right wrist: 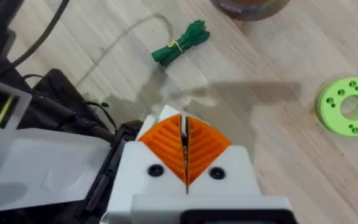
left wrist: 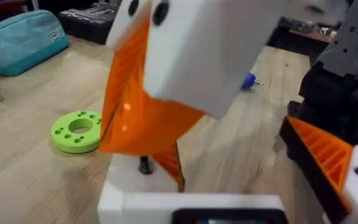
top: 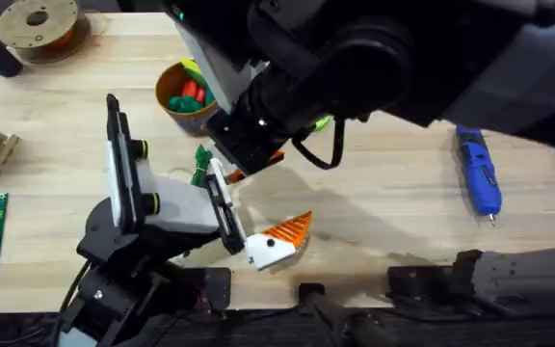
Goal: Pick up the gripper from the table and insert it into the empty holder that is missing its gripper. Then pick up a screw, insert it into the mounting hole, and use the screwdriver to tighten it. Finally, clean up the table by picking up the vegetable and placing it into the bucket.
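the vegetable (right wrist: 180, 42) lies on the table (top: 383, 183), not in the bucket (top: 183, 96) (cleanup remains); right gripper (right wrist: 184, 144) closed on a small dark screw, left unclear.

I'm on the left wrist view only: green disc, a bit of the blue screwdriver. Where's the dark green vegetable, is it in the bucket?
Observer: No. The vegetable lies on the table, outside the bucket.
Operator: Is the bucket empty?
Observer: No, red and green toy pieces sit inside it.
Operator: Is the right gripper carrying anything?
Observer: The right gripper has its orange fingers shut together, with a small dark screw visible between them.
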